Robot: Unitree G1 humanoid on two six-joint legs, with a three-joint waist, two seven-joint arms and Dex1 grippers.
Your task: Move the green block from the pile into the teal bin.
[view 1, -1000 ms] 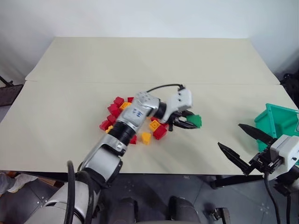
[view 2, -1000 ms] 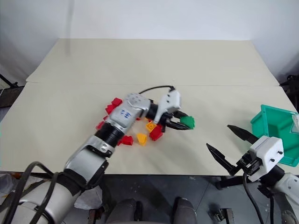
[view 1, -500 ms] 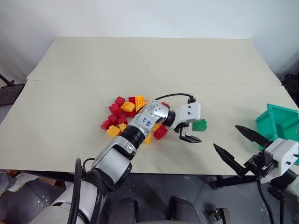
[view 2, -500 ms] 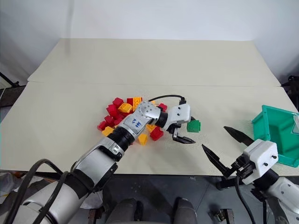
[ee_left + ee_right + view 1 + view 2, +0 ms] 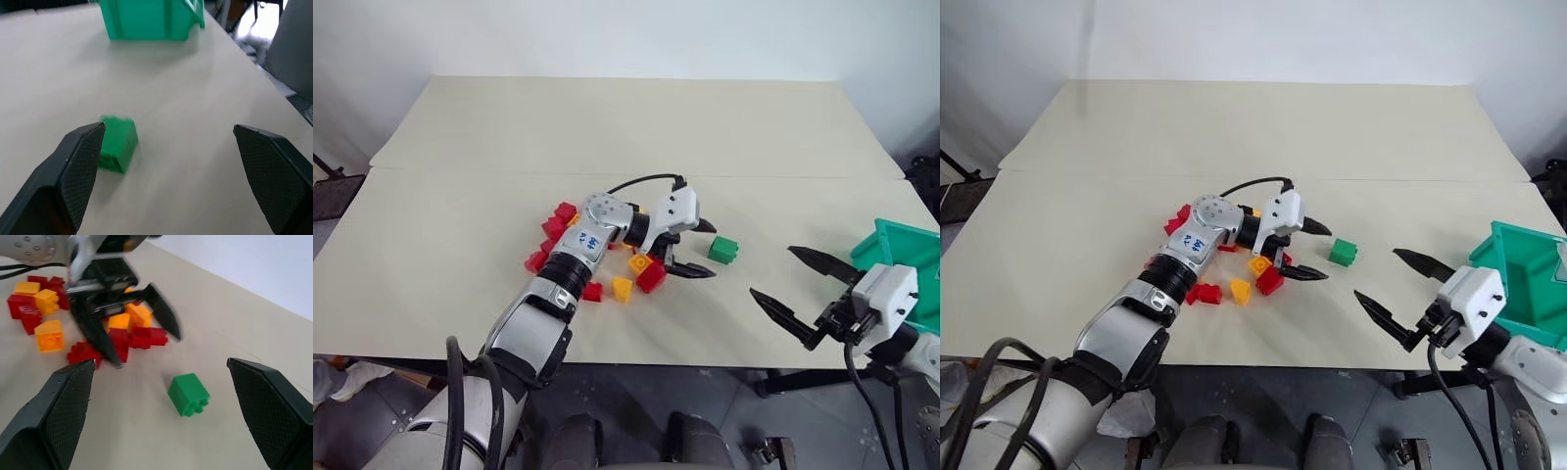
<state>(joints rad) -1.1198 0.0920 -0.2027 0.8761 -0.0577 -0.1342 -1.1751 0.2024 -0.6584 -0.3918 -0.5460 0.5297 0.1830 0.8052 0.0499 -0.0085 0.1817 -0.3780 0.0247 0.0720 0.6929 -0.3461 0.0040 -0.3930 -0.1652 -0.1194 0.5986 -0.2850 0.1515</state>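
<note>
Small green studded plastic block (image 5: pixel 722 249) lies free on beige tabletop (image 5: pixel 607 137), right of red-and-orange brick pile (image 5: pixel 570 250). Left tool (image 5: pixel 698 249) and right tool (image 5: pixel 795 289) both spread apart, empty.

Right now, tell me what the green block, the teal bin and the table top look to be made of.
Green block: moulded plastic by the look, with crisp edges, studs and even colour.
Teal bin: likely plastic too, with thin slanted walls of uniform colour.
Table top: a matte beige board, perhaps laminate; I cannot tell the core.
</note>
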